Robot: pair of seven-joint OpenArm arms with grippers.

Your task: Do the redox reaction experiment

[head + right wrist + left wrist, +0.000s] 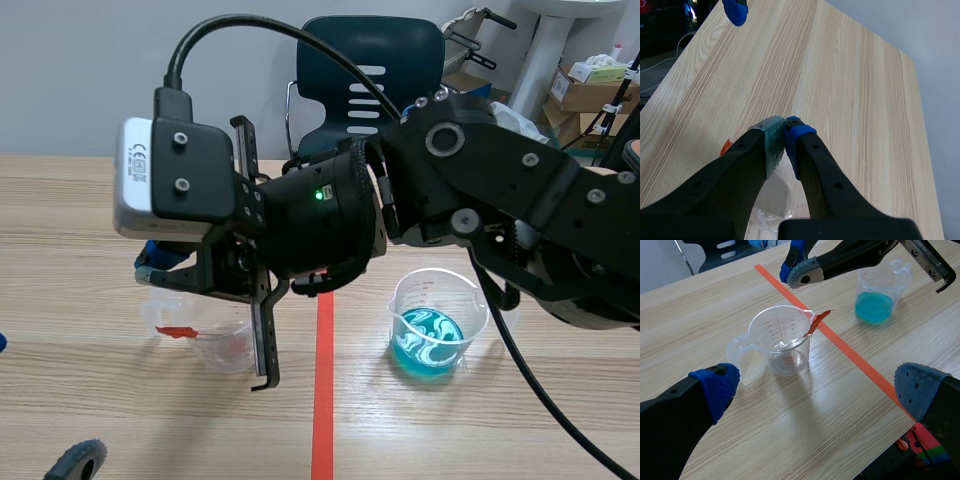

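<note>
Left tool (822, 387): wide open, empty. Right tool (785, 134): closed, above clear cup (782, 342) on bench (765, 435); orange strip (816, 323) on rim.

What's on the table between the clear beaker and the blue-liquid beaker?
Only the orange-red tape line; the stretch is otherwise bare, as the left wrist view shows.

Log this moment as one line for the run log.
right gripper shut above clear cup | orange-red strip at cup rim | left gripper open | blue-liquid beaker apart
</note>
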